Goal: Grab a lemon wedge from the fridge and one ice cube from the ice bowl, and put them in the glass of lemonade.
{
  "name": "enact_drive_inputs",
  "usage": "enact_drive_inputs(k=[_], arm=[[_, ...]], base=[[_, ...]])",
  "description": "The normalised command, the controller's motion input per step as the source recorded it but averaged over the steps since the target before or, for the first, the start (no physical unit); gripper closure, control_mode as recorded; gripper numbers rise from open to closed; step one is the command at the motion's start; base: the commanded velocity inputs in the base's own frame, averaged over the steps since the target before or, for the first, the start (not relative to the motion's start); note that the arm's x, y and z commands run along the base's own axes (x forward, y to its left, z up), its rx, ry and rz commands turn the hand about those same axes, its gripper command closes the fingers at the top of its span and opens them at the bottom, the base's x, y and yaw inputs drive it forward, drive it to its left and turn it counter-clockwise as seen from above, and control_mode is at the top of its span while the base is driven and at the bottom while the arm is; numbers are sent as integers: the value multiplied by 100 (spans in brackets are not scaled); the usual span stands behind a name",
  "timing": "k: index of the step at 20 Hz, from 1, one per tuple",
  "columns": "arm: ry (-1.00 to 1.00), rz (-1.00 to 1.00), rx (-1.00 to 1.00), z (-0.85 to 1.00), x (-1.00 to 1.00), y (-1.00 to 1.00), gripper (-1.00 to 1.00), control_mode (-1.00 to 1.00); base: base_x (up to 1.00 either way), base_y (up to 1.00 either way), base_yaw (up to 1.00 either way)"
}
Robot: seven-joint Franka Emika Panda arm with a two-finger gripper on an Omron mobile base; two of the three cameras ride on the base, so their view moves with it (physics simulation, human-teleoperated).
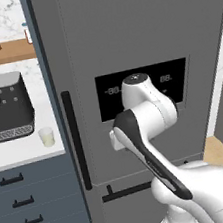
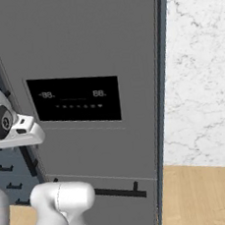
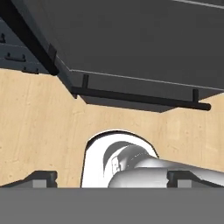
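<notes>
grey fridge (black handles), pale yellowish glass of lemonade

Fridge: matt grey metal-look skin, smooth, no sheen. Display panel: glossy black. Door handles: matt black, smooth. Floor: pale wood, light grain, satin. Wall: white marble-look w/ grey veining. Desk: white, smooth. Coffee machine: dark plastic, matt. Glass of lemonade: clear.

Fridge: doors closed, its inside hidden; top cut off. Display panel: partly behind my arm, its digits too blurred to read.
</notes>
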Motion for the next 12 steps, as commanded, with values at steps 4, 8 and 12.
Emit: enact_drive_inputs(k=[4,8,12], arm=[[-8,3,0,0,4,0,-100,-100],[-5,15,0,0,25,1,-100,-100],[-7,30,0,0,30,3,-100,-100]], base=[[0,0,0],[0,0,0],[0,0,0]])
